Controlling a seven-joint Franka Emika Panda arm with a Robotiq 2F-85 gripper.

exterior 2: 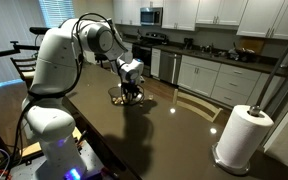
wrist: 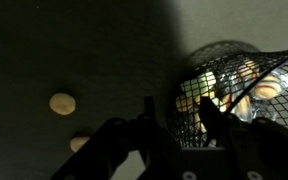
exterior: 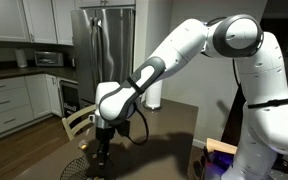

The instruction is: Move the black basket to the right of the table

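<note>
The black basket [wrist: 239, 70] is a dark wire-mesh bowl with pale round items and something shiny inside. It sits on the dark brown table [exterior 2: 154, 130] near one end, and shows in both exterior views [exterior: 78, 166] [exterior 2: 124, 98]. My gripper [wrist: 179, 110] is down at the basket and straddles its near wall. One finger is outside the mesh and the other is inside, with a gap between them, so it is open. It also shows in both exterior views [exterior: 103, 148] [exterior 2: 128, 88].
A white paper towel roll [exterior 2: 242, 137] [exterior: 154, 95] stands at the table's other end. A pale wooden chair [exterior: 79, 122] is at the table edge by the basket. Two pale round spots [wrist: 62, 103] show on the tabletop. Kitchen cabinets and a fridge stand behind.
</note>
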